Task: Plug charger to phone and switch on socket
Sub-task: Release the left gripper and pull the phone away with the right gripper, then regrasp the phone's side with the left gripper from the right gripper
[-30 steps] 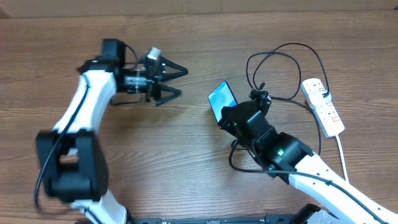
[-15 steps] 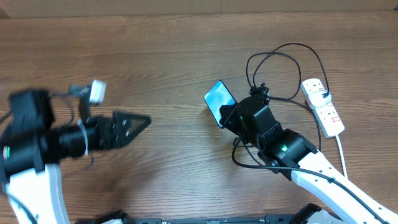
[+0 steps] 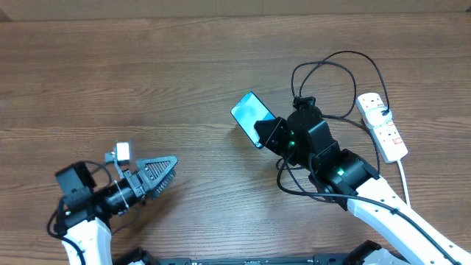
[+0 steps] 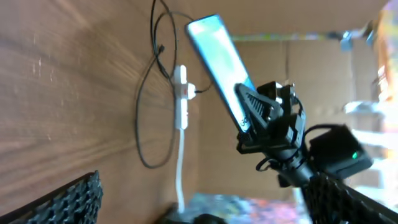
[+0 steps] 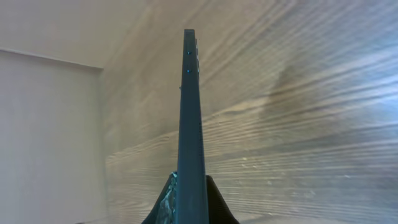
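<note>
Lying on the bench (image 3: 184, 66) at three o'clock of the right tool (image 3: 265, 133), the socket (image 3: 384, 126) sits beyond the charger (image 3: 344, 52) looped at one o'clock, that nearer tool clenching the raised phone (image 3: 250, 112), long axis toward ten o'clock, while the left tool (image 3: 163, 173) gapes released at eight o'clock.

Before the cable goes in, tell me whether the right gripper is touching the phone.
Touching. The right wrist view shows the phone edge-on, pinched between the two fingers of the right gripper.
</note>
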